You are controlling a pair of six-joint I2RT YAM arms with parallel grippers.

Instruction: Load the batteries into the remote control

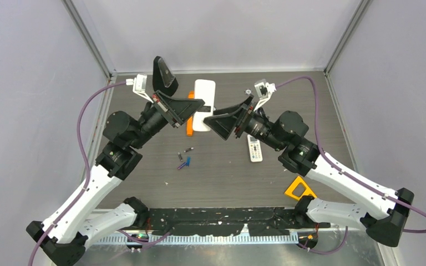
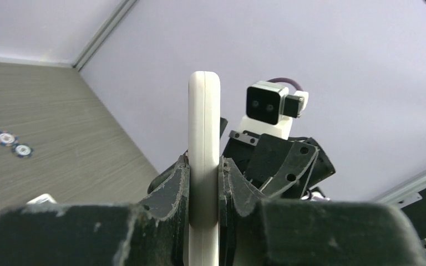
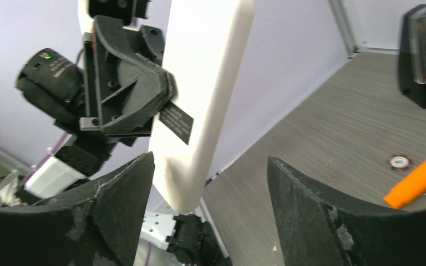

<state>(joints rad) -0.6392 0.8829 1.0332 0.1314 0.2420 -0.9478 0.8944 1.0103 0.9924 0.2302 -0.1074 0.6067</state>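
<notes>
The table [image 1: 227,183] has a dark grey wood-grain top. Behind it rises a plain pale lilac back wall [image 1: 216,33]; a left wall [image 1: 28,83] and a right wall [image 1: 399,83] of the same colour flank it. Metal strips [image 1: 89,36] climb from its far corners. The light is soft and even.

Each arm is built from white links joined by black joints, and the left arm [image 1: 89,191] and the right arm [image 1: 346,180] are made alike. A thin purple cable [image 1: 85,119] is attached along the left arm, and a second purple cable [image 1: 310,84] along the right one. The fingers [image 3: 316,210] are matt black and wedge-shaped, with worn, chipped edges. A small black camera box [image 2: 266,103] with two round lenses is mounted on a white bracket. A green light [image 3: 46,55] is seen on a black round motor housing.
</notes>
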